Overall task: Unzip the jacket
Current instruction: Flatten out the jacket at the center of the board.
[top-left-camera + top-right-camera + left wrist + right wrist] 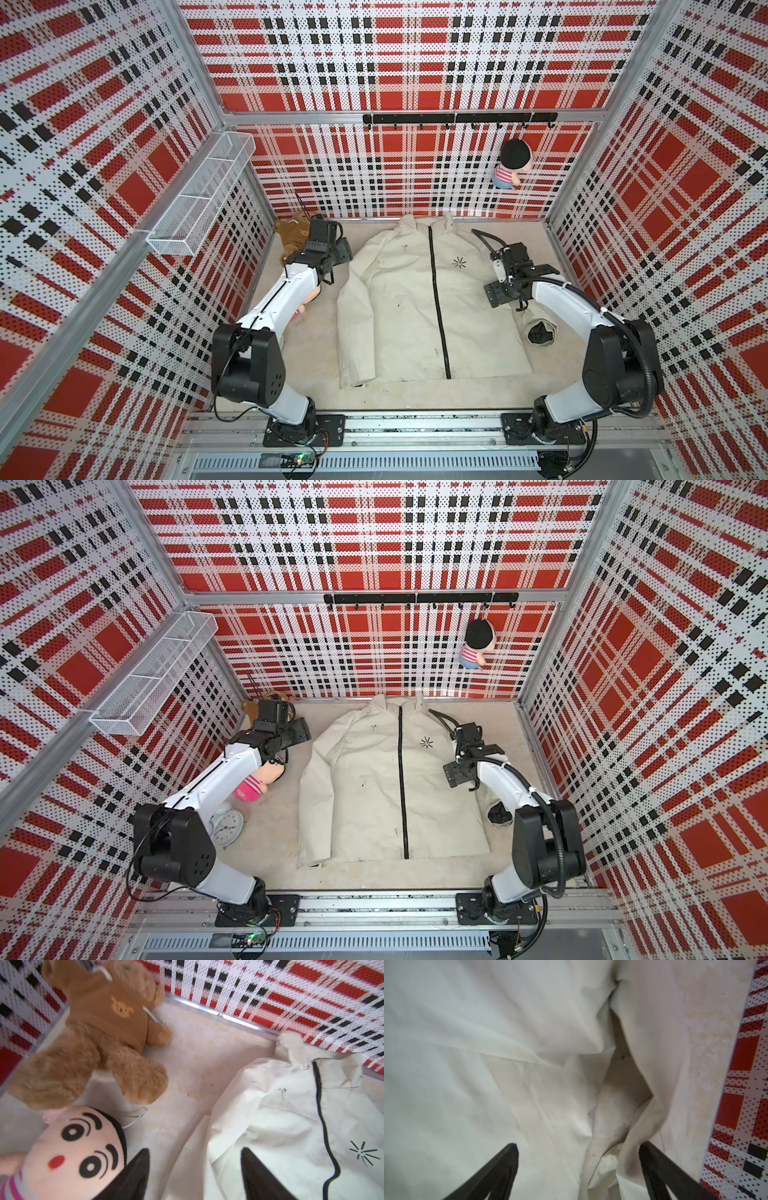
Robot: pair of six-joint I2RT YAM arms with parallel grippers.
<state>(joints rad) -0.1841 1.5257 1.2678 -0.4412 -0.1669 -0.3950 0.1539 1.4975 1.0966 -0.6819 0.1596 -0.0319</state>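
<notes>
**Top views.** The jacket [399,316] is laid flat, front up, in the middle of the pale mat [395,395], with its collar against the far wall and its hem toward the near rail. The fabric is cream, matt and lightly creased. A black zipper [438,299] is seen as one unbroken line from collar to hem, with a small black starburst logo [459,262] to its right. Much of the right sleeve is covered by the right arm [557,299]; only a dark cuff opening [540,330] is exposed. To the left, a striped doll [257,779] and a white round clock [227,827] are partly hidden under the left arm [282,295]. A brown plush bear [291,230] is lodged in the far left corner. A second doll [511,164] is hung from a black hook rail [457,118], and a white wire basket [199,199] is mounted on the left wall. All walls are perforated plaid panels.

**Left wrist view.** The left gripper [195,1149] is spread open and nothing is held. The bear, the doll's face and the jacket's collar area are shown beyond it.

**Right wrist view.** The right gripper [579,1144] is opened wide above folded sleeve fabric, and nothing is clamped between its jaws.
</notes>
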